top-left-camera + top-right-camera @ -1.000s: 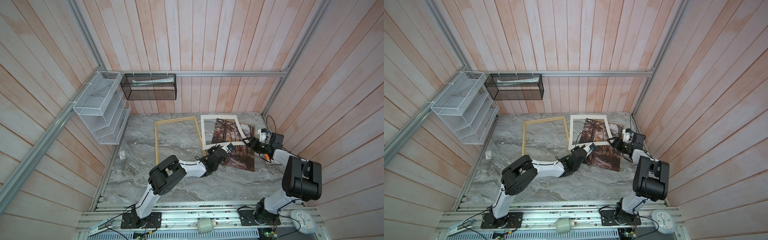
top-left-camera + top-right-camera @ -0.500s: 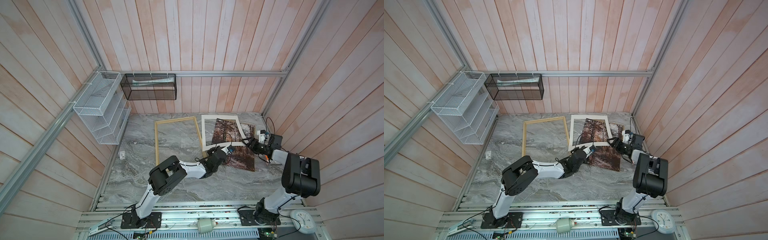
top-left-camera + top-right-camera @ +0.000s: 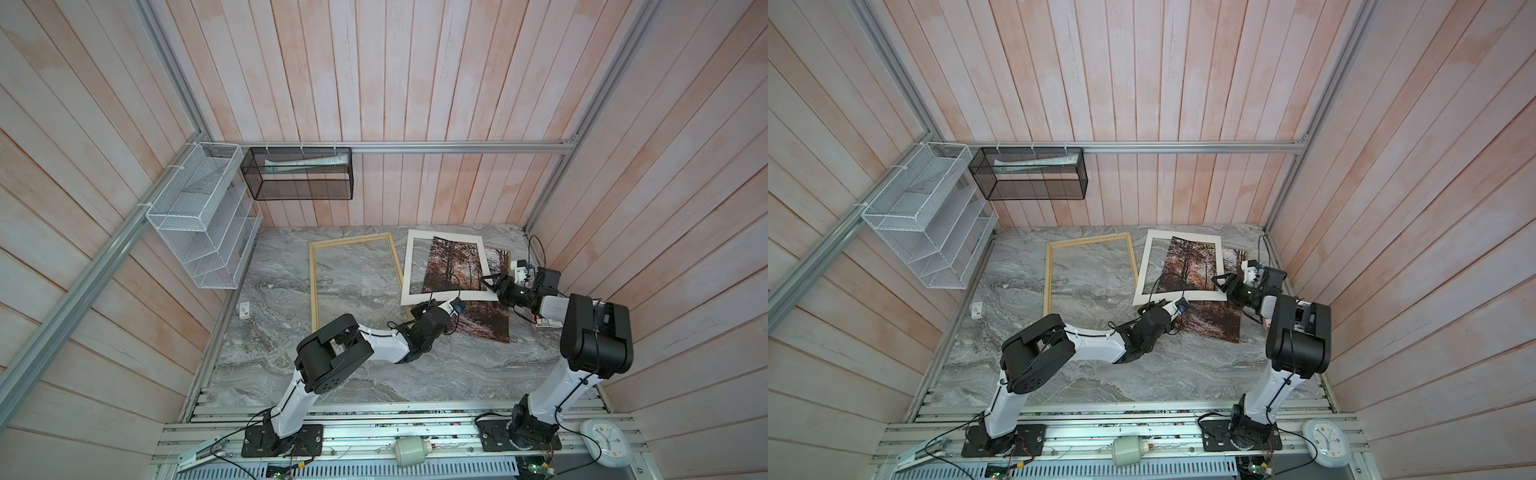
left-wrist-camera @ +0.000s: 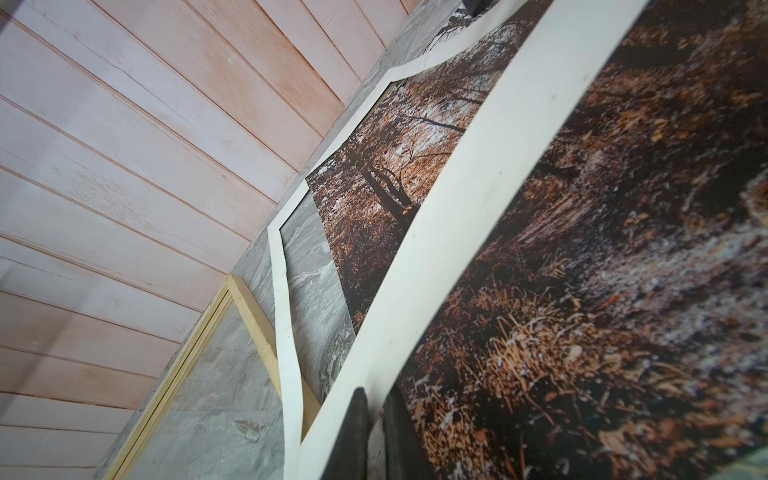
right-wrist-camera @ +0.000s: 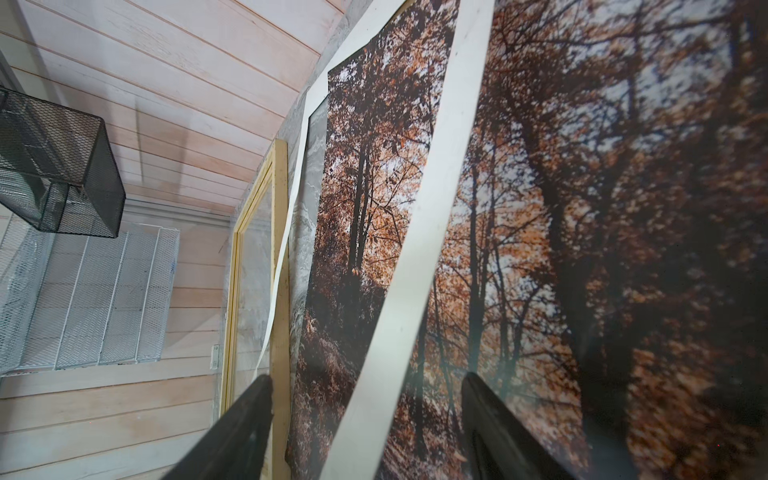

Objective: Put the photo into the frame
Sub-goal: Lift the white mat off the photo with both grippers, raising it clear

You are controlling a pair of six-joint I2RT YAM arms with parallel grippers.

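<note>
The photo (image 3: 457, 266), an autumn forest print, lies on the marble at the right, its far half under a white mat (image 3: 409, 266). The empty pale-wood frame (image 3: 351, 240) lies flat to the left of the mat, which overlaps its right rail. My left gripper (image 3: 422, 308) sits low at the mat's near edge. In the left wrist view it (image 4: 375, 395) is shut on that white edge, with the photo (image 4: 582, 291) beside it. My right gripper (image 3: 490, 281) stands open over the mat's right rail. That rail (image 5: 407, 291) runs between its fingers (image 5: 249, 415).
A white wire rack (image 3: 199, 216) hangs on the left wall. A black mesh basket (image 3: 297, 174) hangs on the back wall. A small white tag (image 3: 244, 309) lies left of the frame. A clock (image 3: 604, 442) and a white cylinder (image 3: 411, 451) rest on the front rail.
My left gripper has drawn its fingers together on the mat's near edge. My right gripper has slid a little left over the mat's right rail and narrowed slightly.
</note>
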